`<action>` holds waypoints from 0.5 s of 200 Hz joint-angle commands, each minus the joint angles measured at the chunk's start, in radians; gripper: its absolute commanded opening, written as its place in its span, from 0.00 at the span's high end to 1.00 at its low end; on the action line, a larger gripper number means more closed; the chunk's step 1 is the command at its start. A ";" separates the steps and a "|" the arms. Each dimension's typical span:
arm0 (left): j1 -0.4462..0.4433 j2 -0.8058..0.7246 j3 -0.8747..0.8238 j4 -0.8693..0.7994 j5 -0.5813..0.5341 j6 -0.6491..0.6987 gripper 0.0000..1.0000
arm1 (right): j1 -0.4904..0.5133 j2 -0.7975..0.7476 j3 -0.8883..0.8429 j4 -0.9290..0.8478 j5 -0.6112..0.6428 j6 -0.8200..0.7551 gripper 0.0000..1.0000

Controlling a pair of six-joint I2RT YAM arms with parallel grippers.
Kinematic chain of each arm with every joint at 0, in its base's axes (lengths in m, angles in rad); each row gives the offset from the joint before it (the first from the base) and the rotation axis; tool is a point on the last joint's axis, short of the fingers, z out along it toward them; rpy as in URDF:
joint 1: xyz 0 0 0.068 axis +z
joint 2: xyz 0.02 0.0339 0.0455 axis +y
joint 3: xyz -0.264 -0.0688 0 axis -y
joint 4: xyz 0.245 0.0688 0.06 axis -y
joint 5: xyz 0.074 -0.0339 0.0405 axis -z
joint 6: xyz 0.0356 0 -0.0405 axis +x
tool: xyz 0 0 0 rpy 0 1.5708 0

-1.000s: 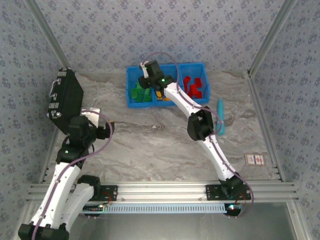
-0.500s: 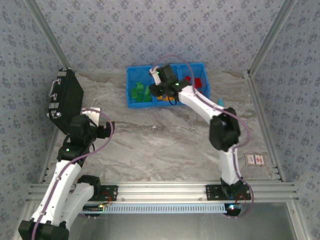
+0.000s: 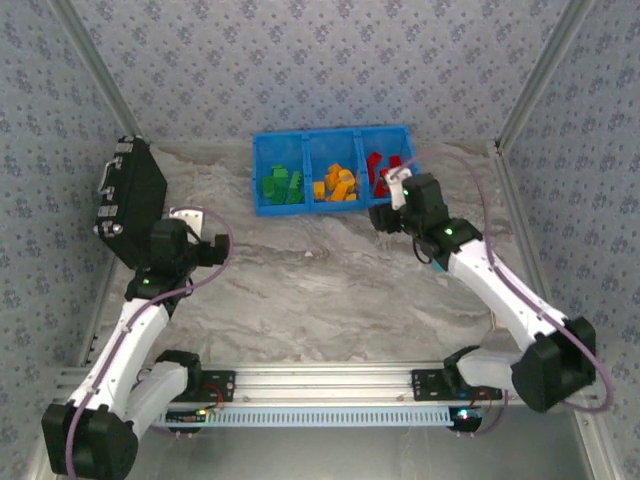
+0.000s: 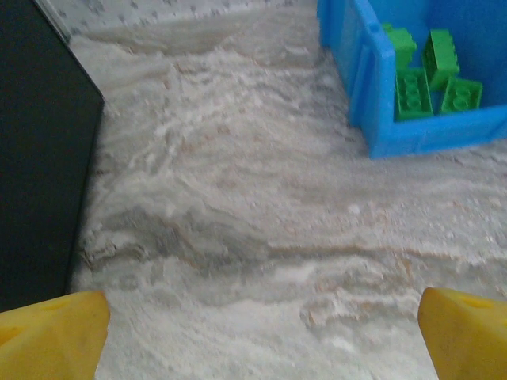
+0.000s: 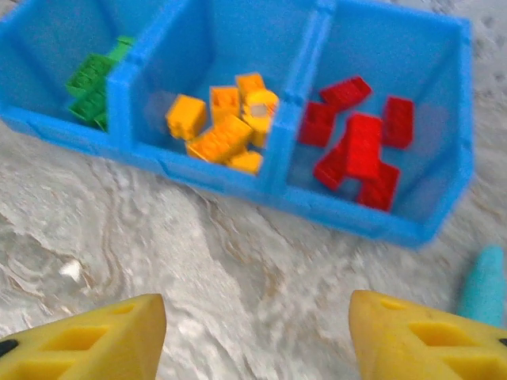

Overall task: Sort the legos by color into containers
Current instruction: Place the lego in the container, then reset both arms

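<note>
Blue three-compartment bin [image 5: 214, 176] of colour-sorted Lego bricks, with both robot claws released above a marbled table [image 4: 238, 222].

The right claw [image 5: 257, 332] hangs with its yellow fingers spread wide and nothing between them, the bin just ahead of it. The green bricks [image 5: 93, 83] lie in the compartment ahead to its left, the orange-yellow bricks [image 5: 226, 119] in the middle one straight ahead, and the red bricks [image 5: 360, 150] ahead to its right. All are small, studded and loosely heaped. A teal piece [image 5: 487, 281] lies on the table beside its right finger. The left claw [image 4: 261, 328] is likewise wide and empty, with the bin's green end ahead to its right and a black case [image 4: 40, 174] to its left.
</note>
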 commanded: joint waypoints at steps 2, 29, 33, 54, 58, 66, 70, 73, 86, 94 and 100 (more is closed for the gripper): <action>0.021 0.035 -0.047 0.219 -0.034 0.029 0.00 | -0.044 -0.107 -0.079 -0.002 -0.009 0.048 0.28; 0.074 0.116 -0.121 0.451 0.017 -0.048 0.00 | -0.090 -0.192 -0.145 -0.007 -0.038 0.069 0.16; 0.083 0.134 -0.132 0.491 0.022 -0.052 0.00 | -0.095 -0.200 -0.153 -0.008 -0.042 0.070 0.14; 0.102 0.249 -0.180 0.686 -0.009 -0.006 0.00 | -0.113 -0.239 -0.184 -0.010 -0.059 0.078 0.06; 0.105 0.271 -0.185 0.715 -0.025 -0.006 0.00 | -0.114 -0.248 -0.190 -0.011 -0.063 0.081 0.05; 0.118 0.318 -0.189 0.759 -0.013 -0.005 0.00 | -0.115 -0.267 -0.202 -0.014 -0.077 0.086 0.04; 0.123 0.343 -0.188 0.775 -0.001 -0.003 0.00 | -0.114 -0.277 -0.205 -0.017 -0.083 0.091 0.03; 0.127 0.361 -0.188 0.786 0.007 -0.002 0.00 | -0.114 -0.285 -0.208 -0.022 -0.087 0.094 0.03; 0.129 0.435 -0.185 0.832 0.033 0.000 0.00 | -0.115 -0.326 -0.224 -0.033 -0.102 0.112 0.02; 0.130 0.467 -0.166 0.803 0.040 0.012 0.00 | -0.114 -0.356 -0.236 -0.039 -0.109 0.122 0.02; 0.132 0.494 -0.160 0.807 0.034 0.004 0.00 | -0.114 -0.375 -0.244 -0.045 -0.115 0.131 0.02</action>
